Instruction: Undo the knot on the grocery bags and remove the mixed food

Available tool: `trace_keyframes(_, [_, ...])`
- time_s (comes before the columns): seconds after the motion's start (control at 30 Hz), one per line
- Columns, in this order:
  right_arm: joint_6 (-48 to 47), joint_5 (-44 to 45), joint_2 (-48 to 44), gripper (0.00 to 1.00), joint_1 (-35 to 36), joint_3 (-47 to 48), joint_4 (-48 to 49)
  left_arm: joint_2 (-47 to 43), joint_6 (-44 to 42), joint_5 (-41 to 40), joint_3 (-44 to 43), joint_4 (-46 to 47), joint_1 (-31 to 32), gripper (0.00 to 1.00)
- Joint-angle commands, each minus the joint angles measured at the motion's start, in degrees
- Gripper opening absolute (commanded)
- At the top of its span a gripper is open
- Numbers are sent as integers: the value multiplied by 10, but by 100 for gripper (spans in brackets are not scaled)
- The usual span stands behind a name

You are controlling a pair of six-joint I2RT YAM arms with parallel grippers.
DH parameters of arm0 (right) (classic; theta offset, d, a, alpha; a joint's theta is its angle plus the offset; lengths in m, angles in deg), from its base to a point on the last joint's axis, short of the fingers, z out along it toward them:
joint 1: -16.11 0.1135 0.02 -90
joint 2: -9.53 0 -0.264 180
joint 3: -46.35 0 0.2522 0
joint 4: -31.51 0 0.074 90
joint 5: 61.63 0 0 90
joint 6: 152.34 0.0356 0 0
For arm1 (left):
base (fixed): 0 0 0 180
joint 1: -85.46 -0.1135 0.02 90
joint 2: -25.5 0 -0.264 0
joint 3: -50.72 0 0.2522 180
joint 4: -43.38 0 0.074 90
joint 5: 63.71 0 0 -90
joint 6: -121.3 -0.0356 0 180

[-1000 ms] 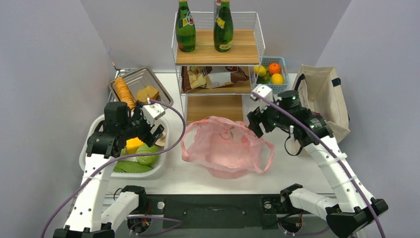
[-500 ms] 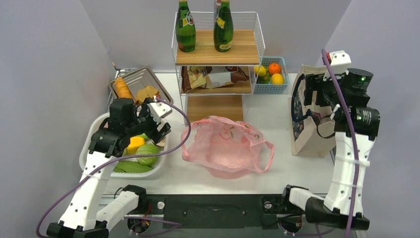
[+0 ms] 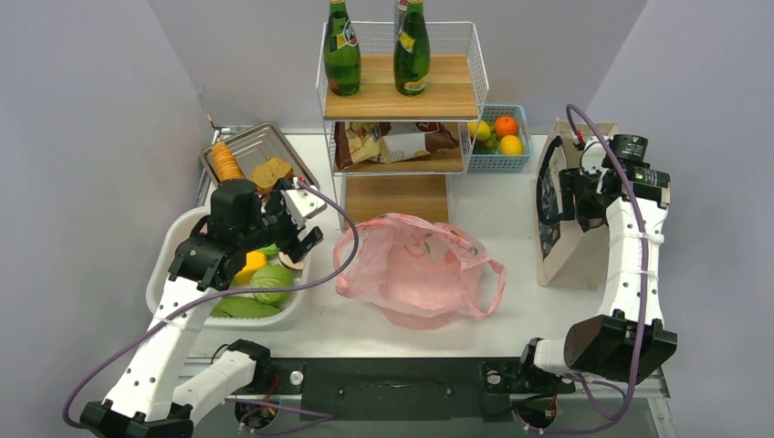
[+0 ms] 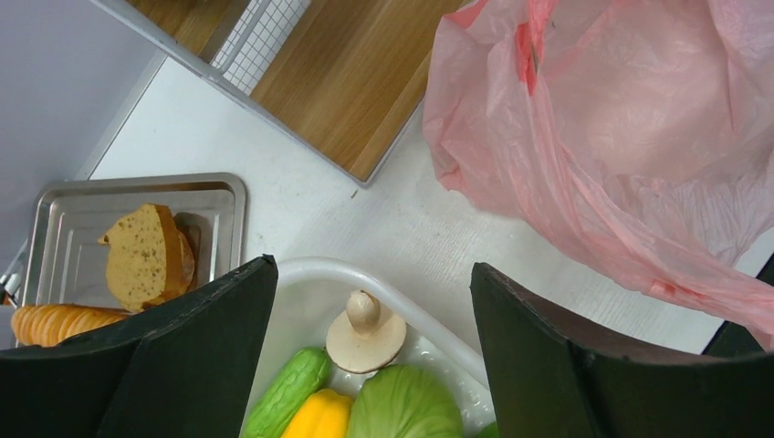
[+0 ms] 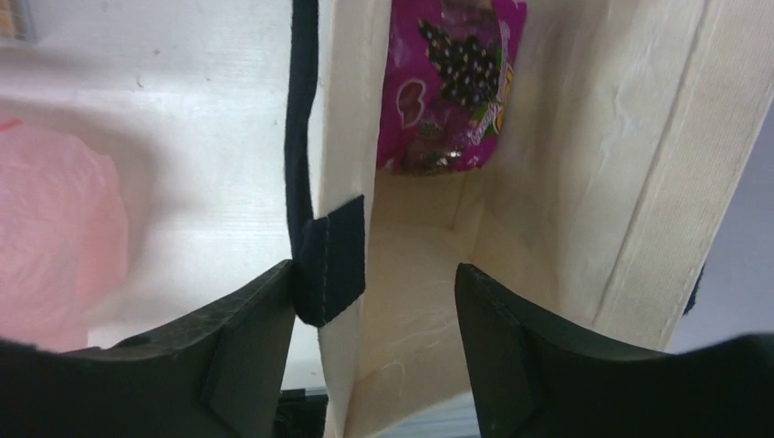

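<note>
The pink grocery bag (image 3: 415, 269) lies slack in the middle of the table, with one loop handle (image 3: 493, 285) spread loose. No knot is in view. My left gripper (image 3: 294, 242) hangs open over the right end of the white tub (image 3: 162, 274). Below it in the tub (image 4: 301, 274) lie a tan mushroom (image 4: 365, 330), a green cucumber-like vegetable (image 4: 287, 392), a yellow piece (image 4: 319, 415) and a green leafy one (image 4: 406, 406). My right gripper (image 5: 374, 274) is open over the beige canvas tote (image 3: 584, 255), whose rim and dark strap (image 5: 329, 260) stand between the jaws. A purple snack packet (image 5: 452, 82) lies inside.
A wire shelf (image 3: 402, 91) at the back holds two green bottles (image 3: 342, 50) and snack packets (image 3: 392, 141). Beside it is a blue basket of fruit (image 3: 500, 135). A metal tray (image 3: 274, 141) with bread and crackers stands at the back left.
My right arm has swung from the pink bag's right side out to the canvas tote and is now over its mouth. The left gripper has shifted slightly right over the tub.
</note>
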Motion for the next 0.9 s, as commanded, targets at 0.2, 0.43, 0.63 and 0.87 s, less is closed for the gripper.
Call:
trace_keyframes(0.2, [-125, -84, -63, 0, -10, -19, -85, 7, 17, -34, -14, 57, 47, 76])
trace_keyframes(0.43, [-319, -134, -141, 0, -8, -45, -231, 13, 24, -32, -4, 72, 61, 76])
trace_keyframes(0.63, [-401, -99, -241, 2, -4, -116, -234, 25, 23, -32, -1, 82, 74, 76])
trace_keyframes(0.87, [-212, -218, -136, 74, -4, 56, -233, 49, 21, -28, -13, 89, 87, 76])
